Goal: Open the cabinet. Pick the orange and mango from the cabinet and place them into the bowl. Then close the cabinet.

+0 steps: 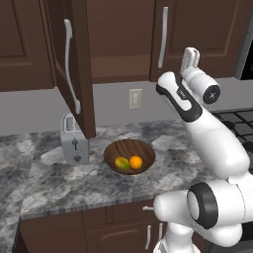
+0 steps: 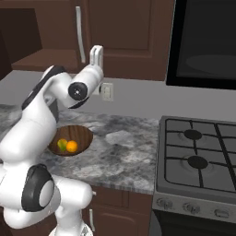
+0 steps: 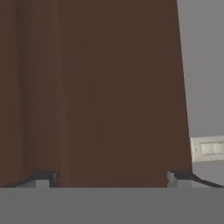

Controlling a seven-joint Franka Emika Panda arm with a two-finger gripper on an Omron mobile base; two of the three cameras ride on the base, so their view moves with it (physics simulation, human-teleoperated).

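Note:
The cabinet (image 1: pixel 197 29) hangs above the counter. Its left door (image 1: pixel 79 64) stands swung out toward me, and its right door is closed, silver handle (image 1: pixel 163 37) vertical. On the counter below sits the dark wooden bowl (image 1: pixel 129 146) with the orange (image 1: pixel 135 162) and the mango (image 1: pixel 122 163) side by side in it. From the right base view I see the same bowl (image 2: pixel 82 134), orange (image 2: pixel 71 146) and mango (image 2: pixel 62 144). My gripper (image 1: pixel 190 57) (image 2: pixel 96 53) points forward just before the closed right door's lower edge, open and empty. In the hand view, brown cabinet wood (image 3: pixel 100 87) lies close ahead of the spread fingertips (image 3: pixel 175 178).
A silver toaster (image 1: pixel 74 141) stands left of the bowl, under the open door. A wall outlet (image 1: pixel 135 98) sits behind the bowl. To the right are a gas stove (image 2: pixel 203 156) and a dark microwave (image 2: pixel 207 41) above it.

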